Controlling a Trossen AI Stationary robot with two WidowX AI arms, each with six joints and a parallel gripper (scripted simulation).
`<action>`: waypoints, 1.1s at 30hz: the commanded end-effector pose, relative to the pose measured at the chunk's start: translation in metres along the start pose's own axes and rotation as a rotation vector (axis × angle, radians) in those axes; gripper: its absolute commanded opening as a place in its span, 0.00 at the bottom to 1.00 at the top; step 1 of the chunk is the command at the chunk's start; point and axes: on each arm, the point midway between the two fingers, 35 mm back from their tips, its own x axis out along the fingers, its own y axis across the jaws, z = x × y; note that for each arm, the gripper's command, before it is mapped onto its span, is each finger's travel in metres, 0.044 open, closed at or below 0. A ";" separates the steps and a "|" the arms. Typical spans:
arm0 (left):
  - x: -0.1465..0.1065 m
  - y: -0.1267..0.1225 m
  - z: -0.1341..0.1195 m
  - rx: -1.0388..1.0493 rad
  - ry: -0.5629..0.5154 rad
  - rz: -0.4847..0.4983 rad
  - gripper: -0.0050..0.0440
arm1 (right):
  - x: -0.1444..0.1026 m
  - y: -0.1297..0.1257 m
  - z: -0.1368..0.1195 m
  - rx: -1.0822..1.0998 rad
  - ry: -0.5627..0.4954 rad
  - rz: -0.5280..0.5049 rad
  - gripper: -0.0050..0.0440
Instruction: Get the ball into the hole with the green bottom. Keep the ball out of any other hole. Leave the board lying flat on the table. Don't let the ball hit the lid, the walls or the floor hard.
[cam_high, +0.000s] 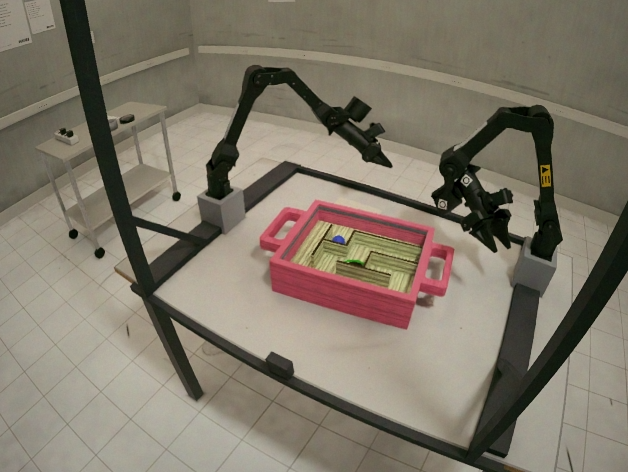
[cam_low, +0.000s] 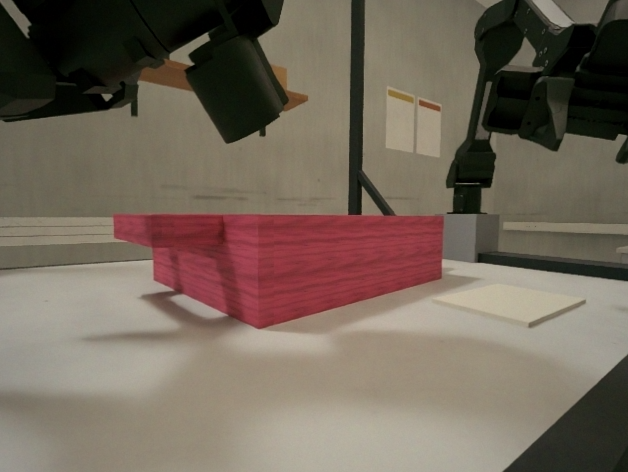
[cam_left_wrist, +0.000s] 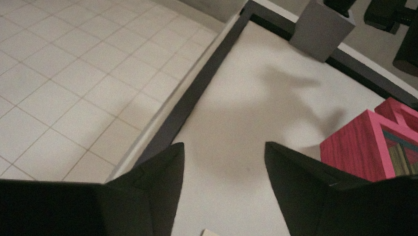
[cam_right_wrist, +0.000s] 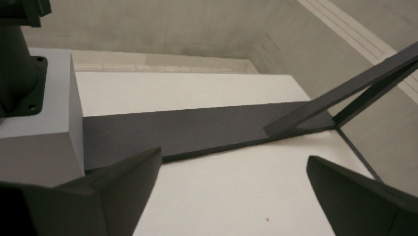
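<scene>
The pink board (cam_high: 355, 258) with two side handles lies flat in the middle of the white table. Inside it are pale green maze walls. The blue ball rests in the far left part of the maze. The green-bottomed hole (cam_high: 353, 261) is near the middle, a little nearer and to the right of the ball. My left gripper (cam_high: 383, 161) hovers high behind the board, partly open and empty; its wrist view (cam_left_wrist: 222, 147) shows a board corner (cam_left_wrist: 372, 150). My right gripper (cam_high: 489, 241) hangs open and empty beyond the right handle, and its wrist view (cam_right_wrist: 235, 152) shows the table, a grey pedestal, a dark frame bar and the wall.
Grey arm pedestals stand at the table's far left (cam_high: 221, 208) and right (cam_high: 534, 266). A flat cream tile (cam_low: 509, 302) lies on the table behind the board. Dark frame posts (cam_high: 109, 152) rise at the table's edges. A cart (cam_high: 101, 167) stands on the floor at the left.
</scene>
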 end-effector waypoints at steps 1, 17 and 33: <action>-0.005 -0.002 0.012 0.015 -0.024 0.001 0.48 | -0.002 -0.001 0.001 -0.009 0.011 -0.001 0.92; -0.005 -0.002 0.012 0.015 -0.024 0.001 0.48 | -0.002 -0.001 0.001 -0.009 0.011 -0.001 0.48; -0.007 -0.022 0.003 -0.061 0.022 -0.015 0.48 | 0.000 0.000 -0.002 0.177 0.050 0.022 0.48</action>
